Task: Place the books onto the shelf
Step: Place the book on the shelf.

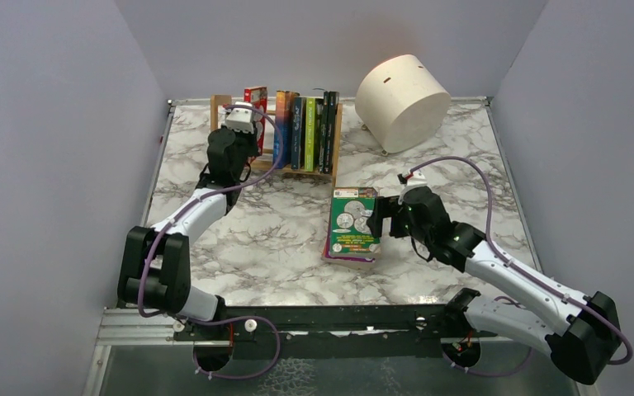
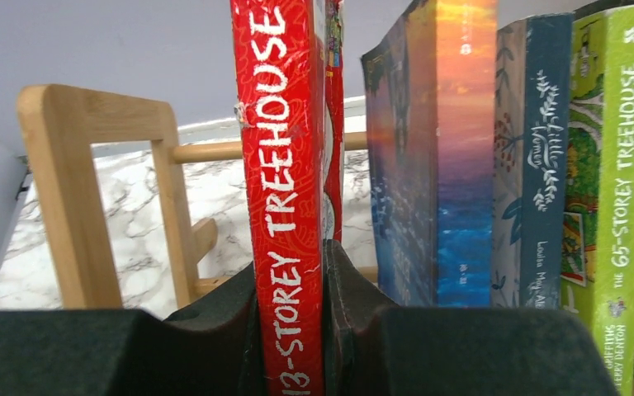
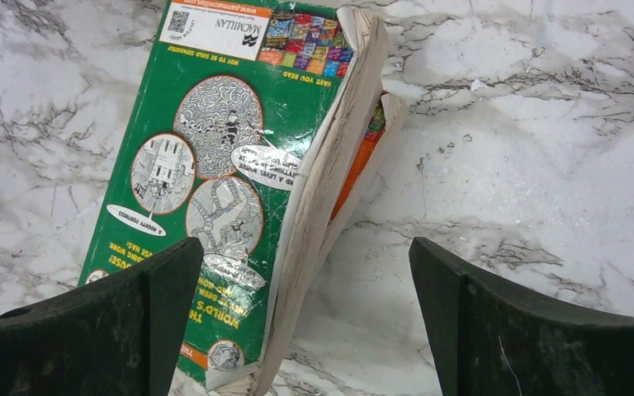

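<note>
1. The red book (image 2: 285,198) stands upright in the left part of the shelf (image 2: 49,181), with a small gap between it and the row of books (image 1: 305,132) filling the shelf's right part.
2. The left gripper (image 2: 324,272) is clamped on the red book's spine, one pad on each cover.
3. A green book (image 3: 215,148) lies flat on the counter (image 1: 256,239) in front of the shelf's right end, back cover up, on top of another book (image 3: 363,157) with an orange edge.
4. The right gripper (image 3: 304,272) hovers over the green book's page edge with its jaws spread wide, holding nothing.
5. A cream drum (image 1: 402,101) lies tilted just right of the shelf.
</note>
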{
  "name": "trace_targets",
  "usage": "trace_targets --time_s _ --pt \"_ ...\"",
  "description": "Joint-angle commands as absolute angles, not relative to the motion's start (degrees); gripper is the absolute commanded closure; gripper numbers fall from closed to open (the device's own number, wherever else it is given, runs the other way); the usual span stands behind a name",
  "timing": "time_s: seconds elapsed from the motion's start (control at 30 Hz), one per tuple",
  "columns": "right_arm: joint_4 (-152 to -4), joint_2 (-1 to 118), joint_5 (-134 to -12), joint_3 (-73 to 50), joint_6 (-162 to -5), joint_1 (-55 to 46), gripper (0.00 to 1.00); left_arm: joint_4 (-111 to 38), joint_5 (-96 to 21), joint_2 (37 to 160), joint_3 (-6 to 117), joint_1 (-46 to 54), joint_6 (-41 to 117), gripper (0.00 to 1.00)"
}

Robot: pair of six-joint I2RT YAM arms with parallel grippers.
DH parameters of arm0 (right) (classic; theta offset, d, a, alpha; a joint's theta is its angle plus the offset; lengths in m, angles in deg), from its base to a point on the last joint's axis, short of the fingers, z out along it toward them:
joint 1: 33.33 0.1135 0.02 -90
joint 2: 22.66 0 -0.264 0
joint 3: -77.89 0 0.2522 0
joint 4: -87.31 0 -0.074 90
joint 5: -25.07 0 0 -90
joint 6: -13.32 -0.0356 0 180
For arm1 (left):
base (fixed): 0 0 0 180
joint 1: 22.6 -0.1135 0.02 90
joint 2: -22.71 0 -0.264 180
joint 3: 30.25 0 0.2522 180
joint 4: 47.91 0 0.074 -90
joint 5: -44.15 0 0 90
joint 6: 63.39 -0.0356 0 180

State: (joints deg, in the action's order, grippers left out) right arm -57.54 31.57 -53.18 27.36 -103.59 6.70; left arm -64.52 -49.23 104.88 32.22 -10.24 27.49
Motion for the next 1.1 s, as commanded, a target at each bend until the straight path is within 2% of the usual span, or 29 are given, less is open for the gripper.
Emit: trace_targets --time_s 0.0,1.07 --pt "-59.2 32.8 -51.6 27.3 -103.4 6.9 0.05 -70.0 -43.9 106.1 36.3 -10.4 29.4 1.0" --pt "-59.5 34.5 -51.1 26.7 -103.2 7.0 0.05 -66.1 -45.8 116.2 41.7 -10.0 37.0 1.0"
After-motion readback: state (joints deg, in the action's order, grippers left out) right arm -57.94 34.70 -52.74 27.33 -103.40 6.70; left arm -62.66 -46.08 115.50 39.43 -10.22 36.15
